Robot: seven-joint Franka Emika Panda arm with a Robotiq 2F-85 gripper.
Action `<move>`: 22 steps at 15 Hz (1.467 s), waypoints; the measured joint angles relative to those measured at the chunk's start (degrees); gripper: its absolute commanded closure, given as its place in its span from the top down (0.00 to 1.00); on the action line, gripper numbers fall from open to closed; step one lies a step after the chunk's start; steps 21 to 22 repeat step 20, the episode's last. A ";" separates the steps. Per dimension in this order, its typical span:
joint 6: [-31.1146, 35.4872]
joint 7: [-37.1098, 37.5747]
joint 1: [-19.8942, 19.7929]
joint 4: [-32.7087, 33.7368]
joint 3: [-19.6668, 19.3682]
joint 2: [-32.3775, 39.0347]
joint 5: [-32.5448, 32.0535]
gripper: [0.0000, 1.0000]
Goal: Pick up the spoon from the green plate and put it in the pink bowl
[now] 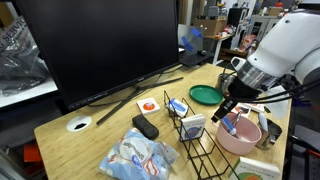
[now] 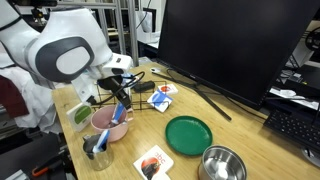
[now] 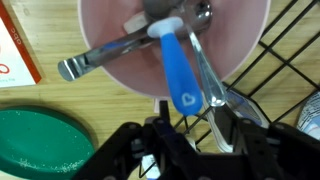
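The spoon (image 3: 180, 72), blue-handled with a pale neck, lies in the pink bowl (image 3: 110, 25) with its handle leaning out over the near rim. It shows as a blue sliver in both exterior views (image 1: 230, 124) (image 2: 118, 114). My gripper (image 3: 192, 125) hangs just above the bowl's rim, open, with the handle tip between the spread fingers and not clamped. In both exterior views the gripper (image 1: 228, 108) (image 2: 120, 100) is over the pink bowl (image 1: 240, 140) (image 2: 103, 123). The green plate (image 1: 205, 95) (image 2: 188, 133) (image 3: 40, 140) lies bare beside the bowl.
Metal utensils (image 3: 100, 55) also lie in the bowl. A black wire rack (image 1: 195, 140) (image 3: 270, 75) stands right beside it. There are also a small metal cup (image 2: 97, 150), a steel bowl (image 2: 222, 163), a rounded black object (image 1: 145, 127), packets (image 1: 135, 155) and a large monitor (image 1: 100, 45).
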 measured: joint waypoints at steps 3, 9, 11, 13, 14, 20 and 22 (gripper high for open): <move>0.01 0.04 0.13 0.02 0.00 0.00 0.08 0.98; 1.03 0.38 0.29 0.41 0.00 -0.07 0.58 1.00; 1.53 0.38 0.29 0.57 0.00 -0.29 0.82 1.00; 1.61 0.38 0.29 0.58 0.00 -0.74 1.11 1.00; 1.61 0.22 0.40 0.54 -0.01 -0.96 2.01 1.00; 1.55 -1.44 2.50 0.54 0.12 -0.94 7.15 1.00; 1.55 -1.44 2.50 0.54 0.12 -0.94 7.15 1.00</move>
